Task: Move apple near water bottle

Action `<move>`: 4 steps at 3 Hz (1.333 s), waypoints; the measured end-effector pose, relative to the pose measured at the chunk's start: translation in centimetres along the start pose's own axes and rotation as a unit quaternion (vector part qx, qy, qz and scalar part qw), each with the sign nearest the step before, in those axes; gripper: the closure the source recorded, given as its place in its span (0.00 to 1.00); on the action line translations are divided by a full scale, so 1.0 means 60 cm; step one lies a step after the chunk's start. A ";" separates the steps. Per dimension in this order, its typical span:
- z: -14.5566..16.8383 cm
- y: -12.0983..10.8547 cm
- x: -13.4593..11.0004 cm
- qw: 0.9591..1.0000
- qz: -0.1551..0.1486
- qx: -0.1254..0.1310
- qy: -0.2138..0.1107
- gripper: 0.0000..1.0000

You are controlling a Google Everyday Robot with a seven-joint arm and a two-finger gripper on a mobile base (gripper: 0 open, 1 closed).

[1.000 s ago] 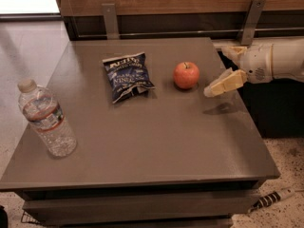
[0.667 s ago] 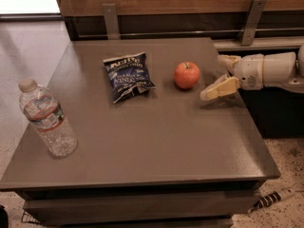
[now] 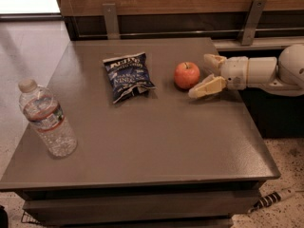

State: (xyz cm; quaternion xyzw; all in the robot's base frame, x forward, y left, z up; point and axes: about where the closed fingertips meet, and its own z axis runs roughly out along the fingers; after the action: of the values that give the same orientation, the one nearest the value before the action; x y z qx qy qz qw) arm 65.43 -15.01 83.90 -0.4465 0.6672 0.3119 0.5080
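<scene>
The red-orange apple (image 3: 186,75) sits on the grey table (image 3: 156,141) at the back right of its top. My gripper (image 3: 202,76) comes in from the right at table height, open, with one cream finger behind and one in front of the apple's right side. The near fingertip lies just in front of the apple; I cannot tell if it touches. The water bottle (image 3: 46,118), clear with a white cap and a red and blue-green label, stands at the table's front left corner, far from the apple.
A dark blue chip bag (image 3: 128,76) lies left of the apple, between it and the bottle's side. A wooden wall with two metal brackets (image 3: 111,20) runs behind the table. My white arm (image 3: 266,72) reaches over the right edge.
My gripper has moved left along the table toward the apple, and its fingers now flank the apple's right side. The apple, bag and bottle have not moved.
</scene>
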 end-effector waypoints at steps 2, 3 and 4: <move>0.035 0.005 -0.002 0.999 0.000 -0.023 -0.042 0.25; 0.037 0.006 -0.004 0.999 -0.001 -0.024 -0.041 0.47; 0.042 0.008 -0.005 0.999 -0.001 -0.027 -0.041 0.70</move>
State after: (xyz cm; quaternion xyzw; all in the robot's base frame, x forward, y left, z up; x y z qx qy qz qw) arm 66.01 -12.53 83.43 -0.4474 0.6369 0.3470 0.5231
